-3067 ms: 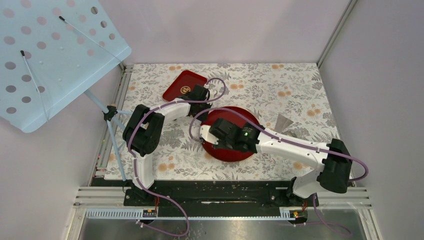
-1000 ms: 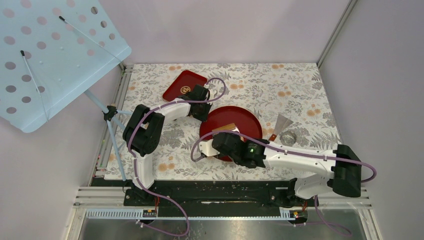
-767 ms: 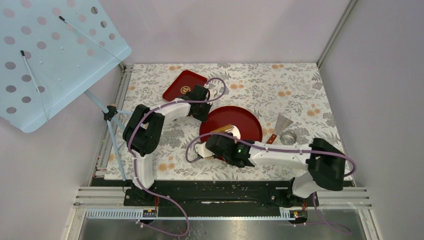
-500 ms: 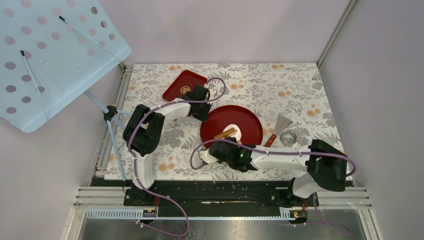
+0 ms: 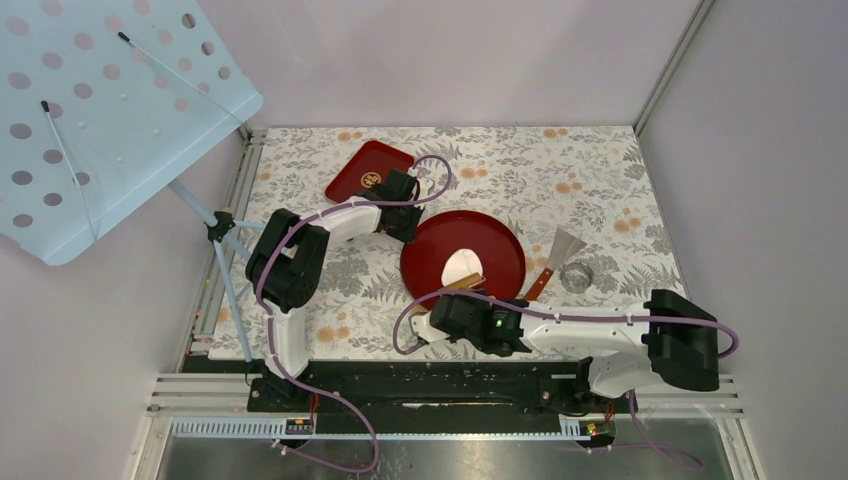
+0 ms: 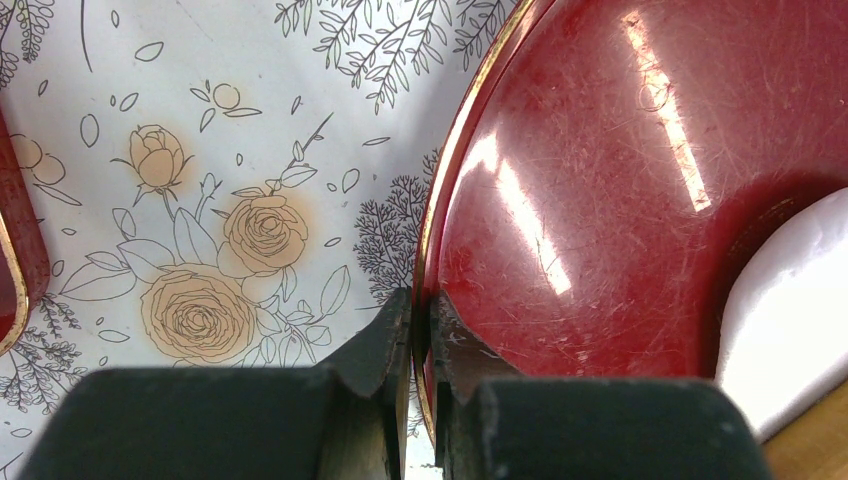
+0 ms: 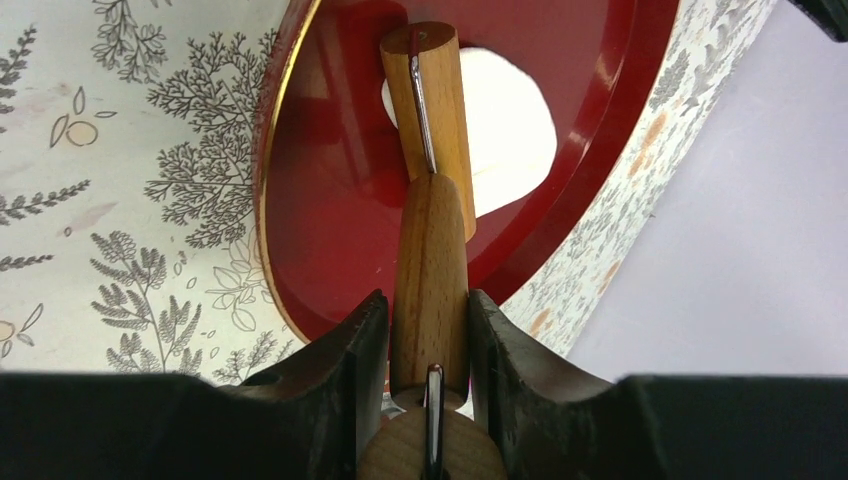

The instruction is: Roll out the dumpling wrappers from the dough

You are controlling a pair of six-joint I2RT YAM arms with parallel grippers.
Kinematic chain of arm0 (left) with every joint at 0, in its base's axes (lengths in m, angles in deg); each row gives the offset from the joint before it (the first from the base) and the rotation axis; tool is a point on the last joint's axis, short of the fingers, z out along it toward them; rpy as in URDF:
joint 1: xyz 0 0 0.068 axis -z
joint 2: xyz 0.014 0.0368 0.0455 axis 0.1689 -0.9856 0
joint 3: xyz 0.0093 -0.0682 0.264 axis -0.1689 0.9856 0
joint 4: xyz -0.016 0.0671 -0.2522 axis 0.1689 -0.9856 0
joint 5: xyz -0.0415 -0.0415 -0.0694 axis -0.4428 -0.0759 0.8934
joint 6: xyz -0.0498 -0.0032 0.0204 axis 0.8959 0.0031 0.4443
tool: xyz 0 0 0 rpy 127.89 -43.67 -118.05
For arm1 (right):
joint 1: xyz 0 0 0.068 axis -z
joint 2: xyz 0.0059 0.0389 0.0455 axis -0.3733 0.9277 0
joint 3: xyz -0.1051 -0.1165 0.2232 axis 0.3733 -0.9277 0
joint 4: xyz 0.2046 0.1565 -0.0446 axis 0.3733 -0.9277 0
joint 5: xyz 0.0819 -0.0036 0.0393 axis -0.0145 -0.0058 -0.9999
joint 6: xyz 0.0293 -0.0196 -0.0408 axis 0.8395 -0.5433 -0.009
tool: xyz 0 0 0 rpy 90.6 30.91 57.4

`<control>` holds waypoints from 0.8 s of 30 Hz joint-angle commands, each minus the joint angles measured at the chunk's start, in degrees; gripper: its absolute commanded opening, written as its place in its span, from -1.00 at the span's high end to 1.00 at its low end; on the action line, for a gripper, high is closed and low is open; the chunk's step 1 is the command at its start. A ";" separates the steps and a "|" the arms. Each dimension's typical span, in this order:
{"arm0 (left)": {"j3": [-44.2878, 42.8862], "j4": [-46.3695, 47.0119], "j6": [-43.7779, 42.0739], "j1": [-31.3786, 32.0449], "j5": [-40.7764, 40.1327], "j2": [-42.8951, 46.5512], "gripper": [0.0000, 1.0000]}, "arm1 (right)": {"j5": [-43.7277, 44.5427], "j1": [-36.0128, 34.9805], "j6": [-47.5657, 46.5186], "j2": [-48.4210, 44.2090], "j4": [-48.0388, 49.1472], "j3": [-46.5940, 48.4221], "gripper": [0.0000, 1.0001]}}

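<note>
Dumpling wrapper, one flat white disc, lay near the middle of the round red plate. The right gripper was clamped around a wooden rolling pin, whose far end reached over the disc's edge. The left gripper pinched the plate's rim, jaws almost closed.
</note>
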 commanded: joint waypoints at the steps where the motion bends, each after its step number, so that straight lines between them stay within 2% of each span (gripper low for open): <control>1: -0.20 -2.38 -1.63 0.15 -1.76 -1.83 1.00 | -10.45 -0.58 4.04 0.28 -15.49 -2.99 1.00; 6: -0.18 -2.40 -1.67 0.17 -1.82 -1.79 1.00 | 1.96 1.23 2.07 -2.50 -5.35 0.07 1.00; 12: -0.04 -2.40 -1.67 0.14 -1.77 -1.79 1.00 | 5.06 7.74 2.15 -5.22 5.24 10.16 1.00; 16: -0.06 -2.38 -1.67 0.08 -1.78 -1.73 1.00 | 8.76 9.56 4.10 0.27 5.72 15.38 1.00; 24: 0.05 -2.38 -1.59 -0.17 -1.46 -1.63 1.00 | 10.47 9.50 11.55 12.79 3.29 15.35 1.00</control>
